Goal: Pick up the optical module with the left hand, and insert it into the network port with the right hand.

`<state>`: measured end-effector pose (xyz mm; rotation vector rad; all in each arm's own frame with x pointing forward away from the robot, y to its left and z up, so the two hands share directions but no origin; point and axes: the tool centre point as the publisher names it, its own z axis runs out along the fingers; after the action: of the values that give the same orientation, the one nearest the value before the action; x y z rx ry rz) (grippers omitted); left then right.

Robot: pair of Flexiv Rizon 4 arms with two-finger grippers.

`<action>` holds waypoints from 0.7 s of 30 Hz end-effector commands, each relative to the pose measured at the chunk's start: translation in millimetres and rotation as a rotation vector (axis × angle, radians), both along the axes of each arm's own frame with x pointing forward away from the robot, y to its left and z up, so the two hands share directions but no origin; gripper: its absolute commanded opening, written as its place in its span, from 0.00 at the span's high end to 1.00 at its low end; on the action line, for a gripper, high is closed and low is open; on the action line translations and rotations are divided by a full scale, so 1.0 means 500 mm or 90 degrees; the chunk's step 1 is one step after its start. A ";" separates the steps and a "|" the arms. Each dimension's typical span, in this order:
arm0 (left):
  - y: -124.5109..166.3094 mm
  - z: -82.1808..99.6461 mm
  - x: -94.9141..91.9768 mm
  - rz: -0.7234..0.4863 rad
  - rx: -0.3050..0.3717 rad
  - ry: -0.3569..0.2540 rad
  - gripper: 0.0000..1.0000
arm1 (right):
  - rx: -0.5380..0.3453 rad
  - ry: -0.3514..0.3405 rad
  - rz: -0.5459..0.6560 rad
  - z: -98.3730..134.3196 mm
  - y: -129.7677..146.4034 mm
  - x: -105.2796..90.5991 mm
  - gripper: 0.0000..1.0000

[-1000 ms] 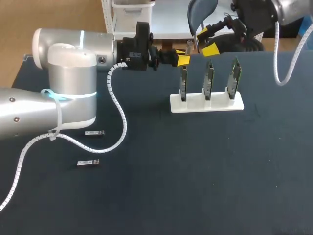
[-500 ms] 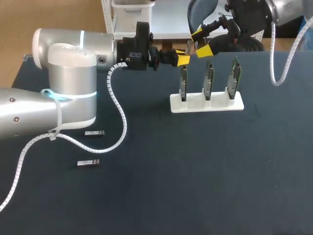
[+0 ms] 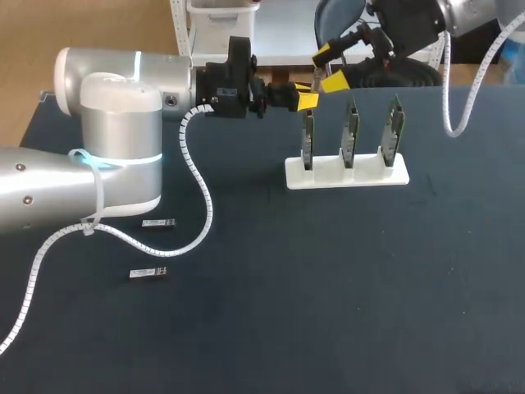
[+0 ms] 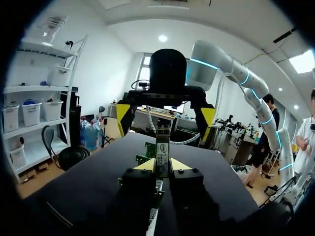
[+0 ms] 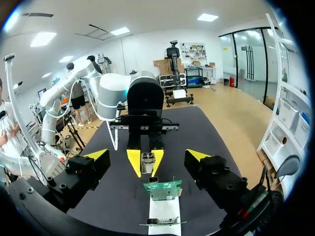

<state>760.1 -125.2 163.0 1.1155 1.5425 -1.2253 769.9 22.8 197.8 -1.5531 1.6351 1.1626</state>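
My left gripper (image 3: pixel 307 97) is held above the table's far edge, shut on a small silver optical module (image 3: pixel 317 79). In the left wrist view the module (image 4: pixel 163 145) stands upright between my yellow tips. My right gripper (image 3: pixel 327 69) faces it from the far side, open wide, its two fingers either side of the module without touching it. In the right wrist view the module (image 5: pixel 146 160) sits straight ahead, midway between my spread fingers. A white stand (image 3: pixel 346 174) holds three upright green port boards (image 3: pixel 350 131) just in front of both grippers.
Two spare modules lie on the dark table near the left arm, one (image 3: pixel 157 222) behind the other (image 3: pixel 148 273). The left arm's white cable (image 3: pixel 199 189) loops over the table beside them.
My right gripper has moved left, closing in on the module, still open. The left arm and the module have stayed put.
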 end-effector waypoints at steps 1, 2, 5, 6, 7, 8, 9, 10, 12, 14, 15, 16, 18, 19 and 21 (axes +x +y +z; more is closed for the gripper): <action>0.000 -0.002 -0.003 0.003 -0.002 -0.002 1.00 | 0.000 0.002 0.000 -0.002 0.006 0.004 0.00; 0.000 -0.002 -0.003 0.003 -0.002 -0.002 1.00 | -0.002 0.003 -0.001 -0.003 0.007 0.003 0.00; 0.000 -0.002 -0.003 0.003 -0.002 -0.002 1.00 | -0.004 0.004 -0.006 -0.005 0.009 0.001 0.00; 0.000 -0.002 -0.003 0.003 -0.002 -0.002 1.00 | -0.005 0.005 -0.008 -0.006 0.010 0.001 0.00; 0.000 -0.002 -0.003 0.003 -0.002 -0.002 1.00 | -0.005 0.006 -0.009 -0.006 0.010 0.000 0.00; 0.000 -0.002 -0.003 0.003 -0.002 -0.002 1.00 | -0.006 0.007 -0.011 -0.007 0.010 -0.001 0.00; 0.000 -0.002 -0.003 0.003 -0.002 -0.002 1.00 | -0.006 0.007 -0.012 -0.008 0.010 -0.002 0.00; 0.000 -0.002 -0.003 0.003 -0.002 -0.002 1.00 | -0.006 0.008 -0.013 -0.009 0.009 -0.003 0.00; 0.000 -0.002 -0.003 0.003 -0.002 -0.002 1.00 | -0.006 0.010 -0.015 -0.010 0.009 -0.004 0.00; 0.000 -0.002 -0.003 0.003 -0.002 -0.002 1.00 | -0.006 0.012 -0.016 -0.011 0.008 -0.005 0.00; 0.000 -0.002 -0.003 0.003 -0.002 -0.002 1.00 | -0.005 0.012 -0.017 -0.012 0.007 -0.005 0.00; 0.000 -0.002 -0.003 0.003 -0.002 -0.002 1.00 | -0.005 0.013 -0.018 -0.012 0.007 -0.005 0.00; 0.000 -0.002 -0.003 0.003 -0.002 -0.002 1.00 | -0.004 0.014 -0.019 -0.013 0.006 -0.005 0.00; 0.000 -0.002 -0.003 0.003 -0.002 -0.002 1.00 | -0.003 0.014 -0.020 -0.013 0.006 -0.005 0.00; 0.000 -0.002 -0.003 0.003 -0.002 -0.002 1.00 | -0.003 0.015 -0.021 -0.013 0.005 -0.006 0.00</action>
<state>760.1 -125.2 163.0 1.1155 1.5425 -1.2254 770.7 26.5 191.3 -1.5230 1.6731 1.1712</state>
